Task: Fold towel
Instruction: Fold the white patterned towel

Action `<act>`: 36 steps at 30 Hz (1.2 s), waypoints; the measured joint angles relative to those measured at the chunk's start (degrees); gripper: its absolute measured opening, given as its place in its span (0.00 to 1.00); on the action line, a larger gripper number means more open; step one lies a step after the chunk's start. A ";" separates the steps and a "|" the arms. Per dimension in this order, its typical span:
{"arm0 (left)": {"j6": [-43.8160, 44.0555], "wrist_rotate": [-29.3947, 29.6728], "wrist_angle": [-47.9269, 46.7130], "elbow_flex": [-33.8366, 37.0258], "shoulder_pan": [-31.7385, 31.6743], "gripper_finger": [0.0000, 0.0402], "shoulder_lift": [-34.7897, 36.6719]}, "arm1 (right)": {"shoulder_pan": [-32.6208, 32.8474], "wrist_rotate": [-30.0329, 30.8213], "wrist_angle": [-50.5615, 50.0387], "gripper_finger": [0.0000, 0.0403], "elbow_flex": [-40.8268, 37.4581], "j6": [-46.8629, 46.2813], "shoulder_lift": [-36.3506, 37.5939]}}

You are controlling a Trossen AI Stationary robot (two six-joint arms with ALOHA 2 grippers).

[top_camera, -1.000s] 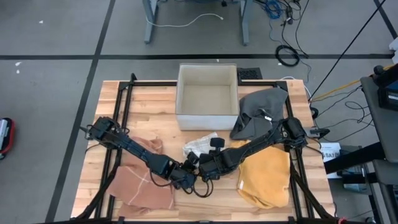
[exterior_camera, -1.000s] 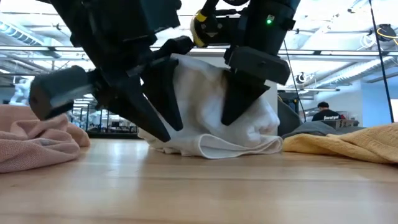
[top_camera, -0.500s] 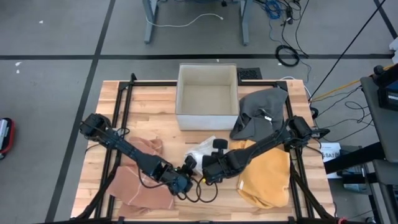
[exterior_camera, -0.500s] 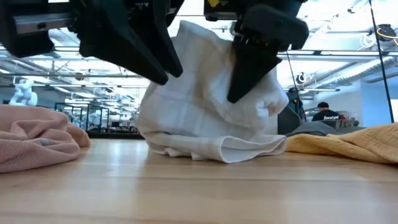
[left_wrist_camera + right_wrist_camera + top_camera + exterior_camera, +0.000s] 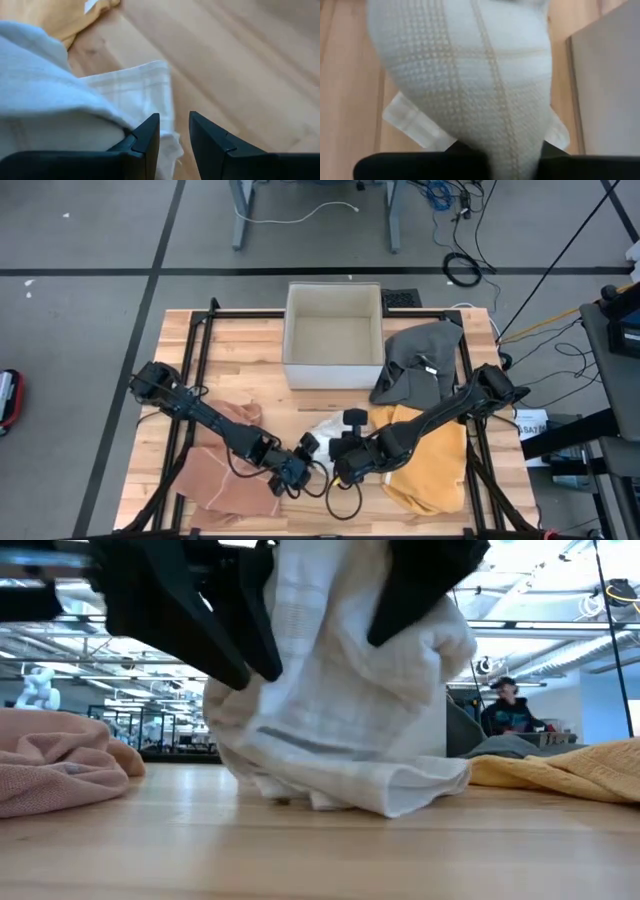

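Observation:
The white waffle towel (image 5: 325,430) (image 5: 340,720) hangs bunched between my two grippers near the table's front middle, and its lower hem (image 5: 400,795) lies on the wood. My left gripper (image 5: 298,472) (image 5: 174,117) is at the towel's left side, with its fingertips a narrow gap apart. My right gripper (image 5: 345,465) (image 5: 400,620) is at the towel's upper right, shut on it. In the right wrist view the towel (image 5: 470,75) covers the fingers. My left gripper slants down at the towel's left side. Cloth (image 5: 172,150) shows far back in the gap between the fingers, and the fingertips (image 5: 150,125) stand bare. More of the towel (image 5: 50,75) lies against the outer side of one finger. How many layers it holds I cannot tell. My right gripper holds a bunched upper part of the towel (image 5: 490,140), slanting down from above. The cloth itself hides the place of contact. The towel hangs below the fingers, fairly taut, with its hem on the table.
A pink towel (image 5: 235,470) (image 5: 60,760) lies to the left and a yellow one (image 5: 430,460) (image 5: 560,770) to the right. A white box (image 5: 334,335) and a grey cloth (image 5: 420,360) sit farther back. A person (image 5: 505,710) shows in the room behind.
Both grippers have risen, the right one more, and the right one has also come toward the table's near edge. The towel's upper part has been drawn up and stretched taller. Its hem has stayed on the table, sliding slightly nearer.

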State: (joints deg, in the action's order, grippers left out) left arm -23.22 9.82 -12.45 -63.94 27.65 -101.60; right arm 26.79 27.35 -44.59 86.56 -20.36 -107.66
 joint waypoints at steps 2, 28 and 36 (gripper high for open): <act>-0.43 1.62 -0.64 0.00 -0.61 0.27 0.00 | -0.11 0.27 0.71 0.05 0.00 1.25 0.50; -0.44 12.26 -2.98 0.12 4.28 0.27 -1.28 | -7.95 -12.06 13.28 0.06 -12.20 9.98 5.83; -3.25 17.90 11.04 5.77 4.35 0.27 -2.38 | -11.21 -16.50 14.09 0.06 -12.22 13.79 7.92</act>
State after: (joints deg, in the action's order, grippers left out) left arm -26.47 27.72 -1.41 -58.17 32.00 -103.98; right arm 15.57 10.84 -30.50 74.35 -6.57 -99.74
